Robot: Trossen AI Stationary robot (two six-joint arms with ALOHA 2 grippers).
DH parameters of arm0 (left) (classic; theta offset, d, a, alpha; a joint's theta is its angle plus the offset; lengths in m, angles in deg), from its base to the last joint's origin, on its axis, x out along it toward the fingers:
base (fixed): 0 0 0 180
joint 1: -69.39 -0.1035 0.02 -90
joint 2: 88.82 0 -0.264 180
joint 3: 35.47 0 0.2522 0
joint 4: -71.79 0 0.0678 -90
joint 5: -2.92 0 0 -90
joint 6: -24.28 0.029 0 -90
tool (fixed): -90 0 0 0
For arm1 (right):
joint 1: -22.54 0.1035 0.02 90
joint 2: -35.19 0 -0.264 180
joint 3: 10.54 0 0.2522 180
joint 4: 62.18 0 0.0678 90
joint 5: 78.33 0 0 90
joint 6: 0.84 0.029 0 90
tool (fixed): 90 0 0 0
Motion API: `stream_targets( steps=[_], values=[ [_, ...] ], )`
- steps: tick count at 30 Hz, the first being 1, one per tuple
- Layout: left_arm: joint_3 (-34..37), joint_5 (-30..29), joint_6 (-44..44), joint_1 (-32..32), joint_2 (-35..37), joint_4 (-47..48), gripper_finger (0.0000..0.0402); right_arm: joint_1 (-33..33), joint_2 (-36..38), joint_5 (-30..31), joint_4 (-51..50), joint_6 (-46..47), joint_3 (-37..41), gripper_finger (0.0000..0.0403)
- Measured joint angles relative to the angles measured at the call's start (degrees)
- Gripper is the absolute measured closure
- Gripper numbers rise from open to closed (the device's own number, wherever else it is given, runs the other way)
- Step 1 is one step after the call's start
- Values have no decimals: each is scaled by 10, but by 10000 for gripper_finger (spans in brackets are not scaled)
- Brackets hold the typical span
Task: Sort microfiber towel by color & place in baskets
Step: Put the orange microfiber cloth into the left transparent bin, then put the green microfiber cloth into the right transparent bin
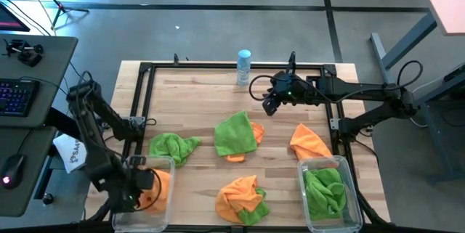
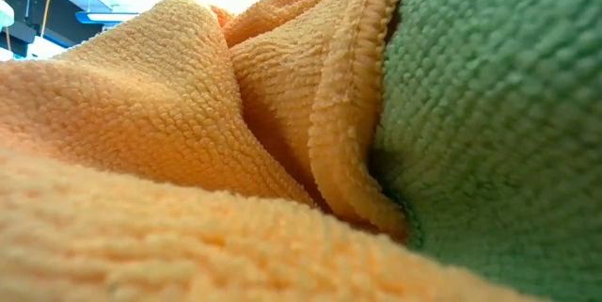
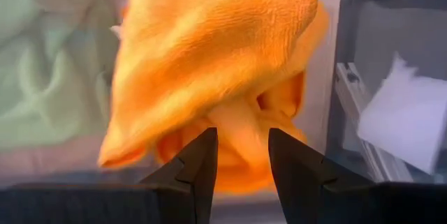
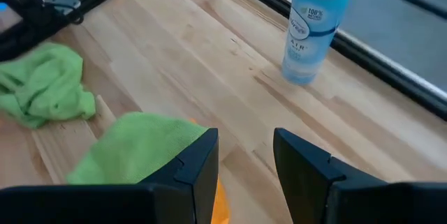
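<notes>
Orange towel (image 3: 216, 63) just beyond left claw (image 3: 241, 155) (fingers parted), seemingly released, over left basket (image 1: 156, 222)

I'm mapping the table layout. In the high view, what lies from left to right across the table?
Left basket → lone green towel → orange-and-green pile → orange towel → right basket.

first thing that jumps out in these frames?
The bright cloths scattered over the wooden table: a green towel at its middle, an orange towel toward the right, a mixed orange-and-green heap at the near edge. The left gripper hangs open over an orange cloth in the left basket. The right basket holds green, and the right gripper hovers open by the bottle.
</notes>
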Motion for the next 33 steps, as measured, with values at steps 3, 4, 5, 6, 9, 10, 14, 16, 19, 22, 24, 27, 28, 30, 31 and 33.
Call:
stream_targets(
  steps=[3, 4, 5, 6, 9, 10, 14, 16, 19, 22, 24, 27, 28, 30, 31, 33],
  values=[
    [-17, 0, -7, 0, 29, 31, 284, 0, -1, 0, 1, 38, 0, 269],
    [-23, -1, -9, 0, 39, 41, 284, 0, -1, -1, 0, 50, 0, 269],
    [-29, -3, -15, 0, 48, 52, 284, 0, -1, -3, 0, 61, 0, 269],
    [-35, -9, -22, 0, 56, 64, 284, 0, -1, -9, 1, 70, 0, 269],
    [-56, -47, -37, 0, 78, 98, 284, 0, -1, -14, 0, 84, 0, 269],
    [-62, -65, -37, 0, 84, 107, 284, 3, -1, -12, 0, 93, 0, 269],
    [-98, -150, -9, -2, 97, 150, 284, 20, -1, 25, 0, 113, 0, 269],
    [-120, -186, 17, -9, 100, 174, 284, 28, -1, 29, 0, 118, 0, 269],
    [-150, -256, 53, -26, 100, 214, 284, 39, -6, 18, 1, 122, 0, 269],
    [-170, -341, 105, -52, 101, 227, 284, 47, -16, 19, 3, 130, 0, 269],
    [-172, -398, 148, -69, 103, 219, 284, 47, -24, 27, 10, 129, 0, 269],
    [-173, -452, 180, -100, 103, 210, 284, 44, -45, 19, 32, 142, 0, 269],
    [-173, -461, 181, -114, 103, 210, 284, 44, -54, 16, 43, 142, 0, 269],
    [-173, -466, 175, -150, 103, 208, 284, 45, -70, 9, 67, 139, 0, 269],
    [-173, -459, 175, -169, 103, 206, 284, 45, -79, 3, 81, 134, 0, 269],
    [-173, -433, 197, -210, 103, 197, 284, 45, -97, -14, 106, 128, 0, 269]
  ],
)
